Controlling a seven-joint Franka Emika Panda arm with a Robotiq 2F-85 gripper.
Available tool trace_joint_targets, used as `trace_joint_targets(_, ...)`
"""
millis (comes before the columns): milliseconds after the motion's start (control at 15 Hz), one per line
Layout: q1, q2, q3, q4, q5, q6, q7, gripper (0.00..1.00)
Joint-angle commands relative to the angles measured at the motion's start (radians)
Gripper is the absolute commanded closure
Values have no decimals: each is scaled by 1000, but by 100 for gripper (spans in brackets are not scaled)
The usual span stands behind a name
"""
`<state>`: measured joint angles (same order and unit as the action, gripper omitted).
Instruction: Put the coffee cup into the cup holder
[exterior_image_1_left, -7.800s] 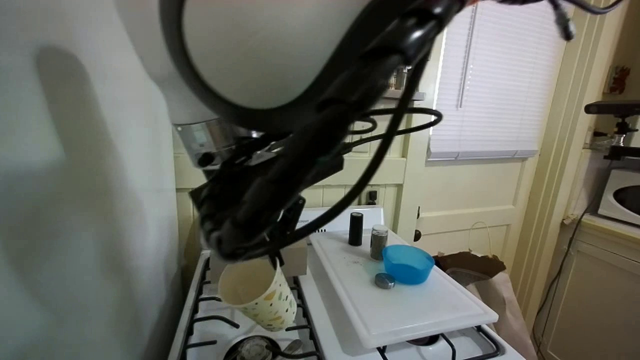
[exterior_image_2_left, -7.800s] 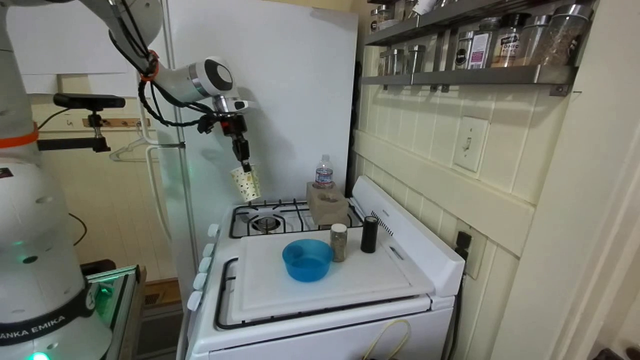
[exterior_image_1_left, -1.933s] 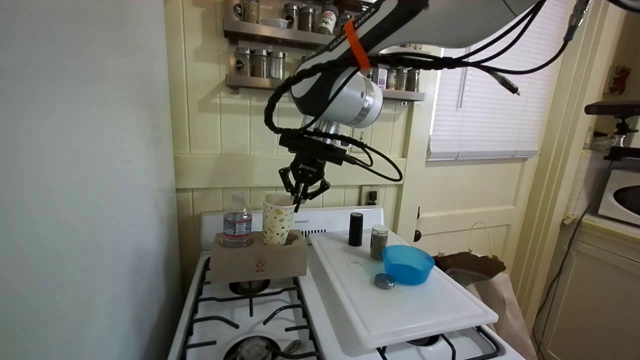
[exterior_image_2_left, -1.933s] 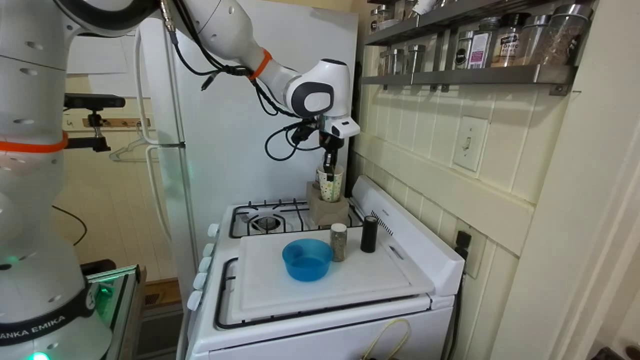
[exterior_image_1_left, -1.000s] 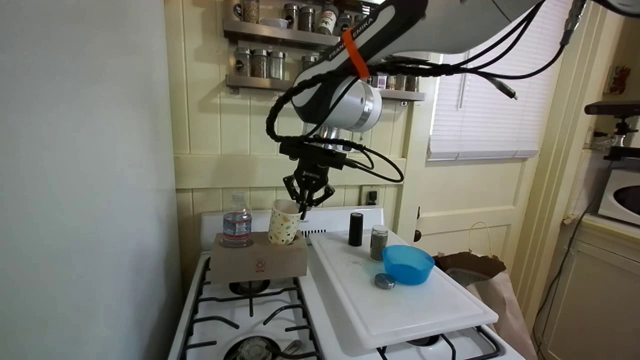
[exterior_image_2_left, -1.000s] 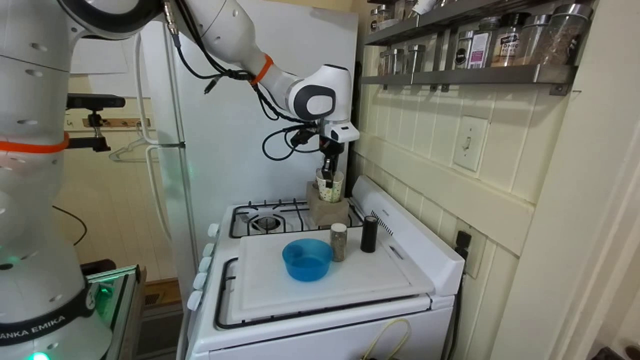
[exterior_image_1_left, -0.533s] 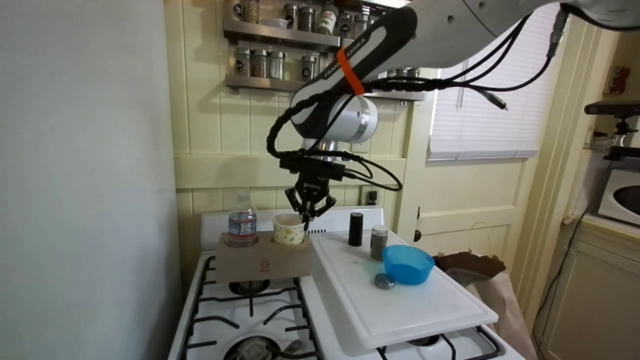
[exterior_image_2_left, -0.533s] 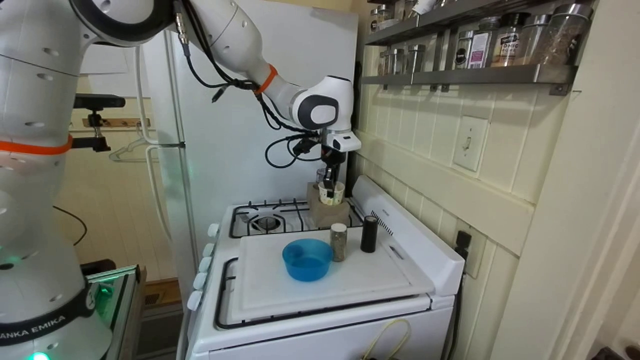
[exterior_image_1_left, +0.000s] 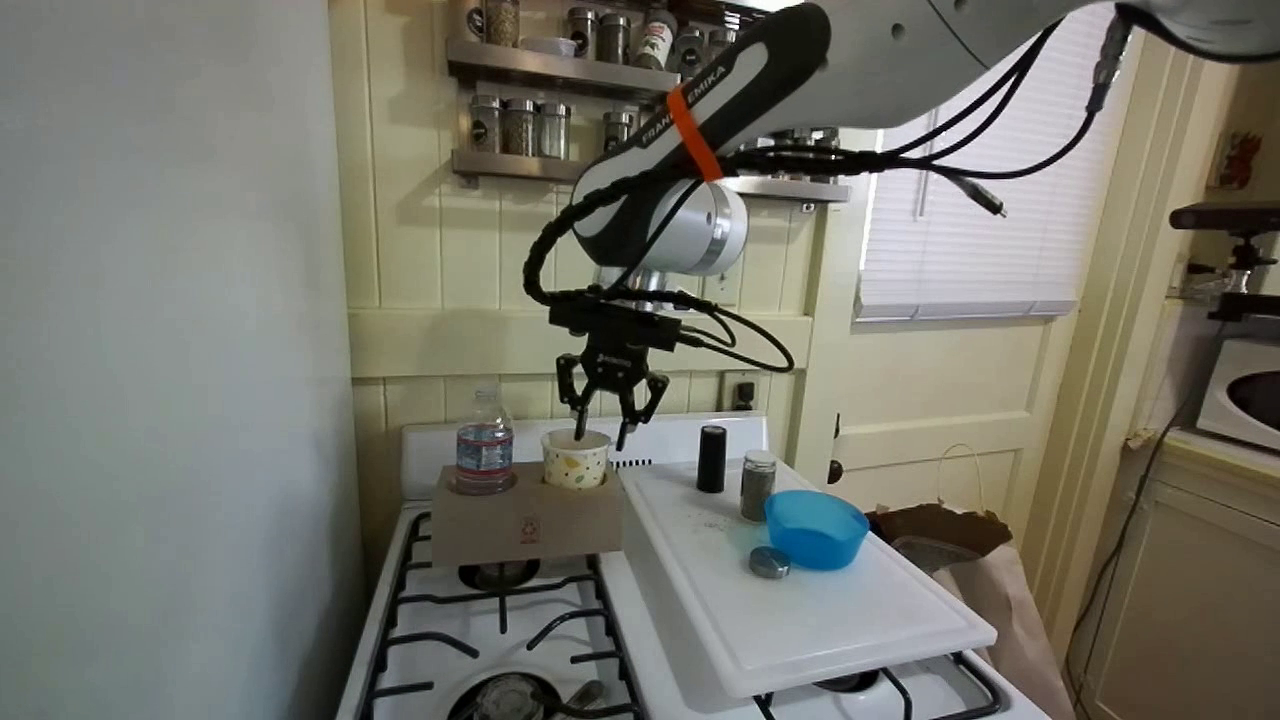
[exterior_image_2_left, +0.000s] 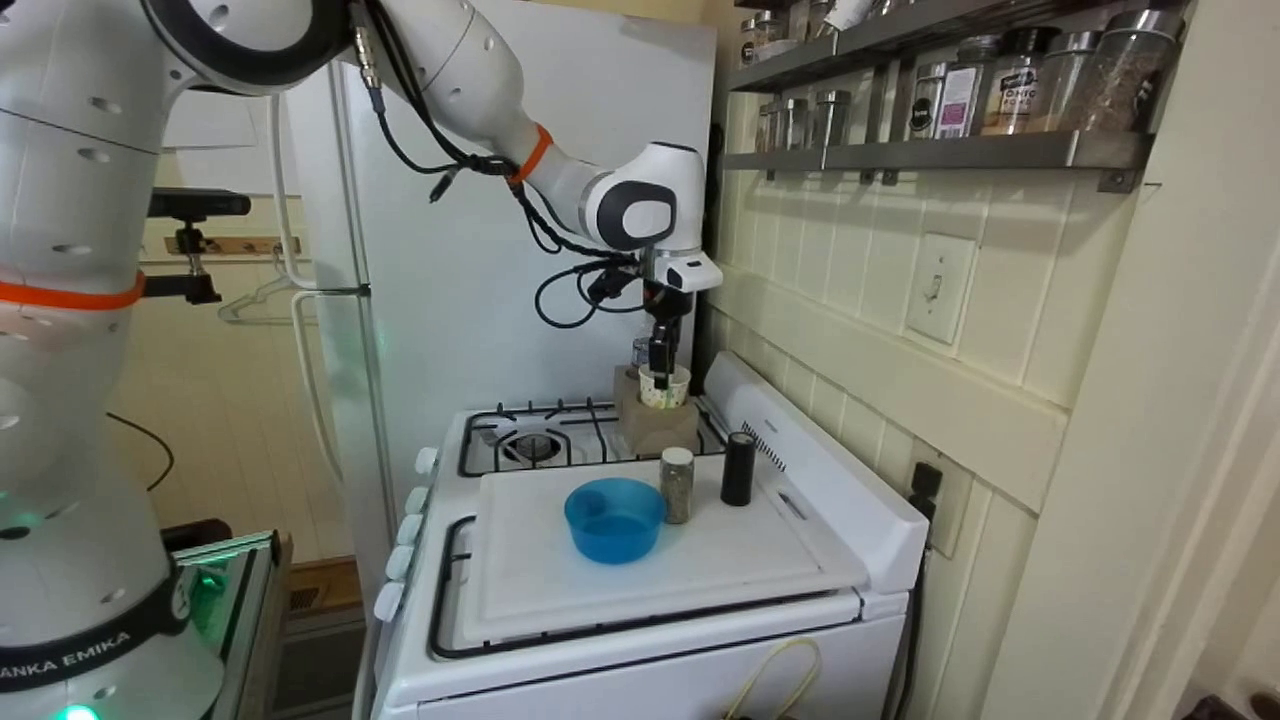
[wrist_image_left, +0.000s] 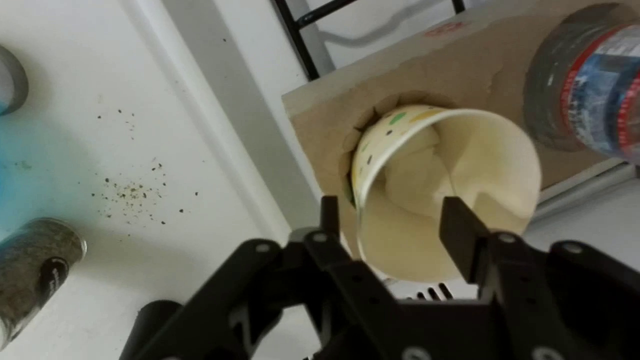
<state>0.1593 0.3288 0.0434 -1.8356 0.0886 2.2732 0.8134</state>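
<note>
The coffee cup (exterior_image_1_left: 575, 468), cream with small coloured spots, stands upright in a hole of the brown cardboard cup holder (exterior_image_1_left: 525, 535). Only its upper part rises above the cardboard. Both exterior views show my gripper (exterior_image_1_left: 601, 440) right over the cup's rim. In the wrist view the gripper (wrist_image_left: 390, 200) is open, its fingers well apart. One finger lies over the mouth of the cup (wrist_image_left: 410, 235), the other outside its wall, and neither pinches the rim. The hole's torn edge in the cup holder (wrist_image_left: 320, 127) shows around the cup's side.
A water bottle (exterior_image_1_left: 485, 450) stands in the holder's other hole. Beside the holder, a white board (exterior_image_1_left: 800, 620) bears a blue bowl (exterior_image_1_left: 817, 530), a spice jar (exterior_image_1_left: 757, 485), a black container (exterior_image_1_left: 711, 460) and a loose lid (exterior_image_1_left: 769, 562). The stove's back panel (exterior_image_1_left: 660, 435) rises behind.
The cup, earlier held tilted above the front burner, has travelled to the holder and sunk into its hole. The holder has shifted slightly. Within the last half second the jaws have opened and risen a little.
</note>
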Motion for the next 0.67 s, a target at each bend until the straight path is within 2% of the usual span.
trace_joint_targets(0,26,-104,1,-26,-27,-44,23,13)
trace_joint_targets(67,26,-131,7,-33,-25,-50,11,5)
trace_joint_targets(133,26,-166,16,-49,-28,-58,-15,1)
trace_joint_targets(400,28,-324,51,-140,-109,-137,-172,0)
trace_joint_targets(600,27,-458,90,-249,-94,-178,-302,0)
